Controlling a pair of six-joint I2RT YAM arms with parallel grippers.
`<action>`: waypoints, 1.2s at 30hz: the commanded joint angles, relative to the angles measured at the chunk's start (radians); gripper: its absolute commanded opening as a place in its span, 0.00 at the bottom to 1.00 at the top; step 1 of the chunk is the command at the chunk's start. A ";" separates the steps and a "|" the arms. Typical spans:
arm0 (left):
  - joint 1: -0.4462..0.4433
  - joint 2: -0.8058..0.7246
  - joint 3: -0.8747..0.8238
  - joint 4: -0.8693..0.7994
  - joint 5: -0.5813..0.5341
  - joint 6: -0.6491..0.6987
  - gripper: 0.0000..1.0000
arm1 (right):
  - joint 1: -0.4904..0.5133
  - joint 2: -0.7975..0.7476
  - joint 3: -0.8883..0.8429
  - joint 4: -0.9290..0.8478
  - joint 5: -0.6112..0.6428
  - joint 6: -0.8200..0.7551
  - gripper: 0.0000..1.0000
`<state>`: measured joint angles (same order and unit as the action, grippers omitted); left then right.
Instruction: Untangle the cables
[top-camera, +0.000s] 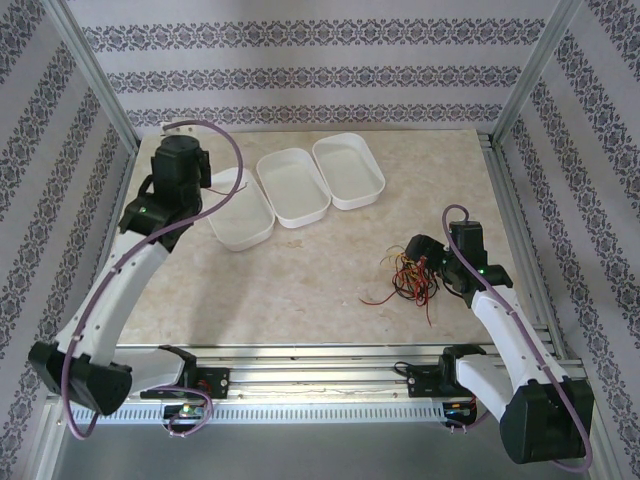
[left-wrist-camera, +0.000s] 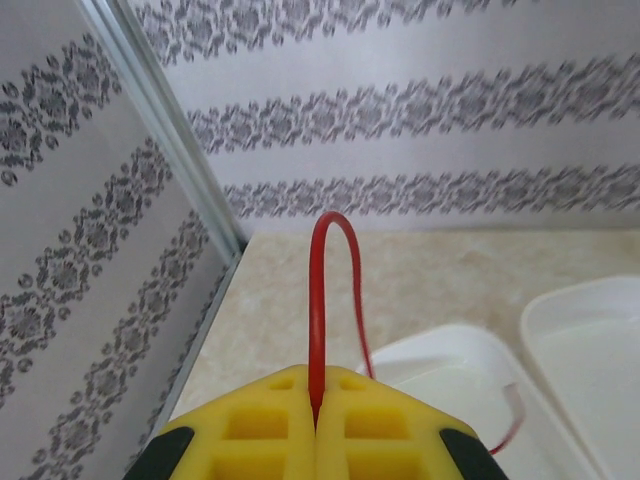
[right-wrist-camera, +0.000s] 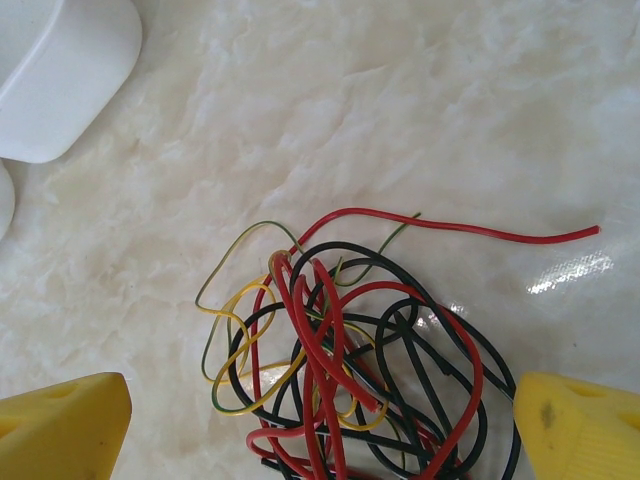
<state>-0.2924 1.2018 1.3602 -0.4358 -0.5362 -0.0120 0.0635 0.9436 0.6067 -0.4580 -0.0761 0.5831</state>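
The cables (right-wrist-camera: 340, 370) lie in a tangled heap of red, black and yellow strands on the marble tabletop; in the top view the heap (top-camera: 405, 283) is at the right. My right gripper (right-wrist-camera: 320, 435) hovers just over it, open, with a yellow finger (right-wrist-camera: 60, 430) on either side of the heap. My left gripper (left-wrist-camera: 316, 415) is shut on one red cable (left-wrist-camera: 318, 300), which arches up and drops into the leftmost white tray (left-wrist-camera: 440, 365). In the top view the left gripper (top-camera: 190, 180) is beside that tray (top-camera: 248, 241).
Three white oval trays stand in a row at the back, the middle one (top-camera: 300, 218) and the right one (top-camera: 362, 200) with nothing in them. Patterned walls and metal frame posts (left-wrist-camera: 170, 140) close the table on three sides. A rail (top-camera: 320, 375) runs along the near edge.
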 joint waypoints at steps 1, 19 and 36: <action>0.003 -0.025 0.014 0.028 0.057 -0.022 0.00 | 0.008 0.008 0.008 0.021 0.012 -0.013 0.98; 0.002 0.189 0.015 0.052 0.189 -0.136 0.00 | 0.010 0.006 -0.001 0.036 0.006 -0.003 0.98; -0.001 0.473 -0.075 0.342 0.249 -0.410 0.00 | 0.010 -0.013 -0.021 0.040 0.009 0.001 0.98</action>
<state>-0.2924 1.6539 1.2930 -0.1848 -0.3222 -0.3645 0.0635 0.9466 0.6018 -0.4259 -0.0761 0.5777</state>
